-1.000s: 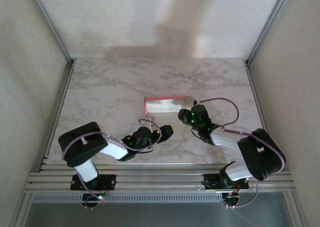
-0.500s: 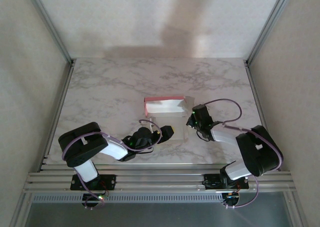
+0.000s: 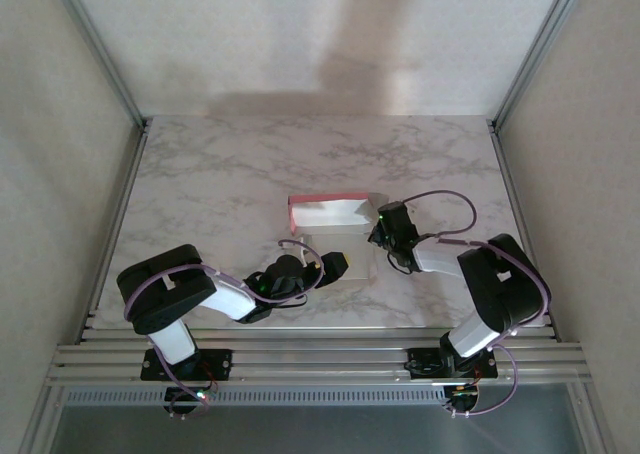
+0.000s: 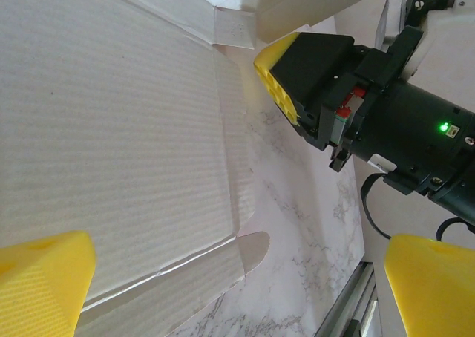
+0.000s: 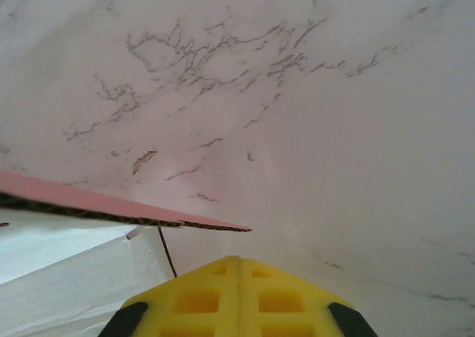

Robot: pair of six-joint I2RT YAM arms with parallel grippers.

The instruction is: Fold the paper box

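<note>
The paper box (image 3: 330,214) lies partly unfolded mid-table, its pink back wall upright and its white inner panels spread toward me. My left gripper (image 3: 336,264) hovers over the near white panel (image 4: 111,129) and is open, with one yellow pad (image 4: 37,285) above the card and the other off its right edge. My right gripper (image 3: 378,236) is at the box's right side, its yellow pads (image 5: 239,266) shut together with nothing seen between them. Just ahead of it is a pink-faced flap edge (image 5: 111,203) and white card (image 5: 59,277). From the left wrist, that shut right gripper (image 4: 297,73) sits beside the panel's right crease.
The marble table (image 3: 220,174) has bare room to the left, behind and to the right of the box. Metal frame rails (image 3: 320,359) run along the near edge, with grey walls around. A small rounded tab (image 4: 256,248) sticks out of the near panel's corner.
My right gripper has shut and has moved lower and slightly right, by the box's right side. The left arm and the box have stayed put.
</note>
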